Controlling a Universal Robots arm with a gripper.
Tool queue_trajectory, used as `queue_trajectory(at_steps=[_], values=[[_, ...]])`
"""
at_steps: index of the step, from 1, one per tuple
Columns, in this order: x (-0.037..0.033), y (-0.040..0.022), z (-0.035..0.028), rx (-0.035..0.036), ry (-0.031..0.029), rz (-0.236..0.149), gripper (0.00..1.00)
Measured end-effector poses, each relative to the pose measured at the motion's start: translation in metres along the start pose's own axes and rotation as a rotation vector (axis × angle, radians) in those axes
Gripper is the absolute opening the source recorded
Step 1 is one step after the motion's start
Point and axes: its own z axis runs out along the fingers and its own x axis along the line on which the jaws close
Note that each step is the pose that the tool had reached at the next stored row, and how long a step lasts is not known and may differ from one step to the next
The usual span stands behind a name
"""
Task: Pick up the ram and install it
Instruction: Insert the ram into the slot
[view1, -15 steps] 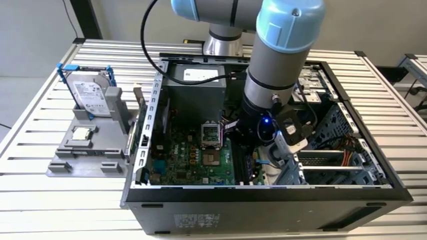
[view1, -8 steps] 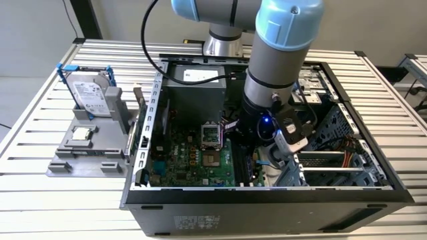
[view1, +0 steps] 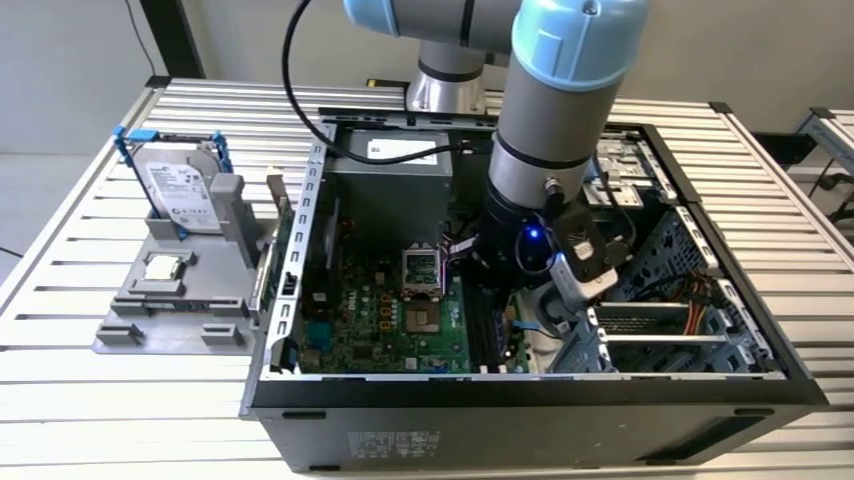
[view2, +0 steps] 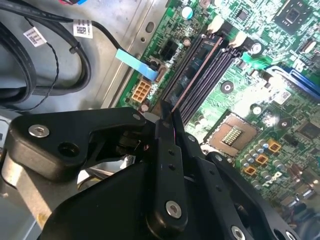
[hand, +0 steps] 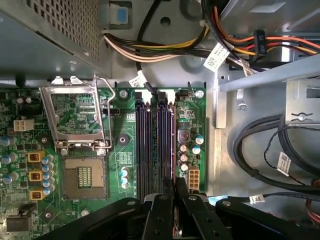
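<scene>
The arm (view1: 547, 150) reaches down into the open computer case (view1: 534, 400), which lies on its side on the slatted surface (view1: 80, 400). In the exterior view the claw (view1: 514, 275) sits low over the motherboard (view1: 387, 330), just to the exterior view's right of the CPU socket (view1: 420, 270).

In the second wrist view the claw (view2: 169, 131) is clamped on the ram (view2: 196, 75), a thin dark stick seen edge-on, pinched between the two black fingers (view2: 167, 150). The ram runs away from the fingers along the bank of black slots (view2: 212, 72) and lies over the outermost slot (whether it is fully seated I cannot tell). White latches (view2: 216, 24) stand at the slots' far end.

In the first wrist view the claw (hand: 175, 186) hangs right above the slots (hand: 155, 142), with the empty CPU socket (hand: 85, 177) and its raised metal bracket (hand: 75, 112) beside them and a bundle of coloured cables (hand: 165, 47) beyond.

Outside the case, on the exterior view's left, a grey fixture (view1: 174, 300) holds a hard drive (view1: 180, 190) upright and a small CPU chip (view1: 164, 267) lying flat.
</scene>
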Motion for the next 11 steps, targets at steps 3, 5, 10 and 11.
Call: queue_trajectory(at_steps=[3, 5, 10, 11], values=[[0.0, 0.0002, -0.0024, 0.0135, -0.0005, 0.0, 0.0], [0.0, 0.0007, -0.0025, 0.0358, -0.0011, -0.001, 0.0], [0.0001, 0.0068, -0.0026, 0.0492, -0.0015, -0.002, 0.0], [0.0002, 0.0077, -0.0024, 0.0498, -0.0015, -0.002, 0.0]])
